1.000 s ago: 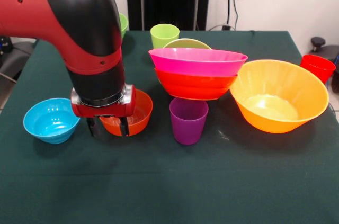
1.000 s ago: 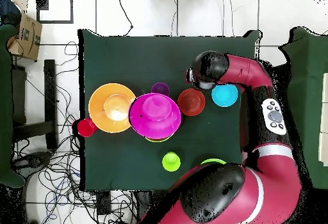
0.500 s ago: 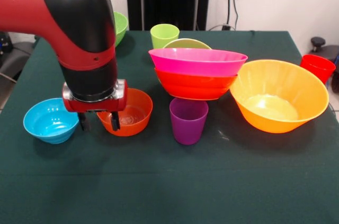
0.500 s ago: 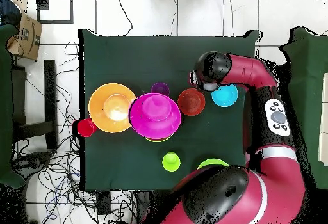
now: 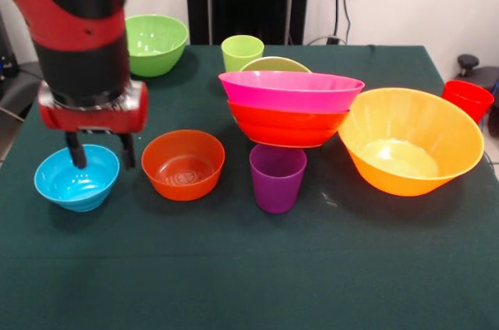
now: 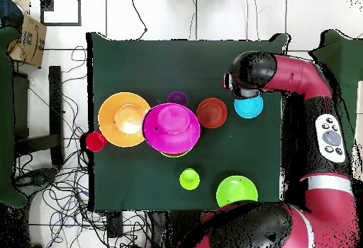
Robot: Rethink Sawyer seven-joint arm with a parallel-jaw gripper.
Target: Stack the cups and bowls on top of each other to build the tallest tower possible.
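My gripper (image 5: 101,158) is open and empty. It hangs over the right rim of the small blue bowl (image 5: 72,183), both fingers higher than the bowl. A small orange-red bowl (image 5: 183,165) sits just right of it. The tower (image 5: 290,108) is a pink bowl (image 5: 291,90) on a red-orange bowl (image 5: 287,127), with a lime green bowl's rim (image 5: 274,63) behind. The purple cup (image 5: 277,178) stands in front. In the overhead view my arm's wrist (image 6: 249,75) hides the gripper beside the blue bowl (image 6: 249,108).
A large orange bowl (image 5: 409,141) sits right of the tower and a red cup (image 5: 468,98) stands at the table's right edge. A lime green cup (image 5: 242,52) and a lime green bowl (image 5: 156,44) stand at the far side. Cables lie on the floor (image 6: 57,188).
My gripper has moved left in the front view, from the orange-red bowl to over the blue bowl's rim. It stayed open and the bowls have not moved.
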